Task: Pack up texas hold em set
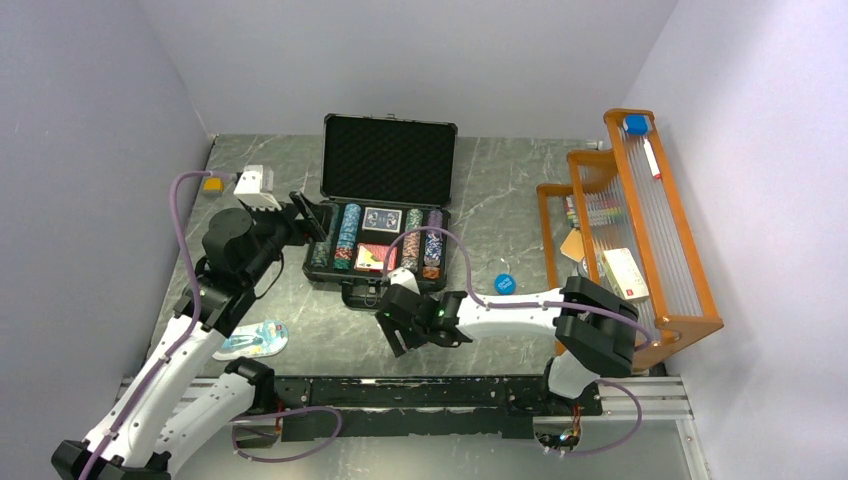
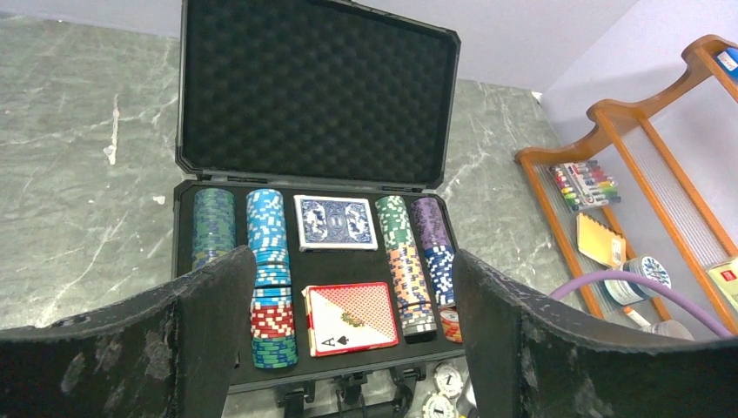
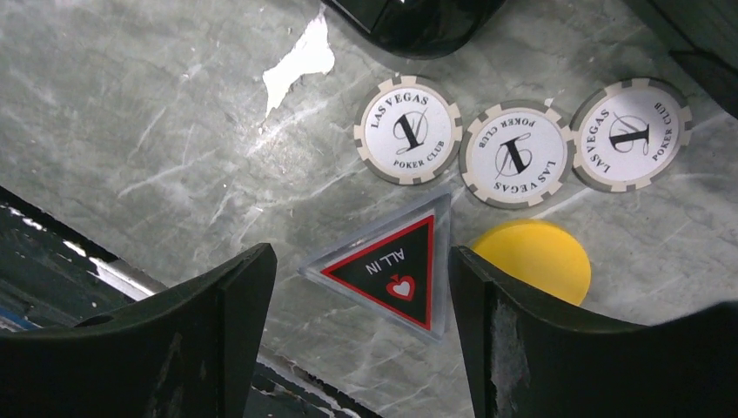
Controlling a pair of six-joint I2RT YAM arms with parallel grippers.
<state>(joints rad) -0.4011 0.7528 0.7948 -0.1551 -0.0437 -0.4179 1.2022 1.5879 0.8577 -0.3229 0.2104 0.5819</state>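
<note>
While your right tool (image 3: pixel 361 261) stands open over the triangular ALL IN marker (image 3: pixel 392 270), pickup seems next: lower and close, clear of the yellow disc (image 3: pixel 535 257) at three o'clock.

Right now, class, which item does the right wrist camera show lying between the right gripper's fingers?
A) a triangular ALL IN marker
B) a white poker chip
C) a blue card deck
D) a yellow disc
A: the triangular ALL IN marker lies on the table between the fingers of the open right gripper.
</note>
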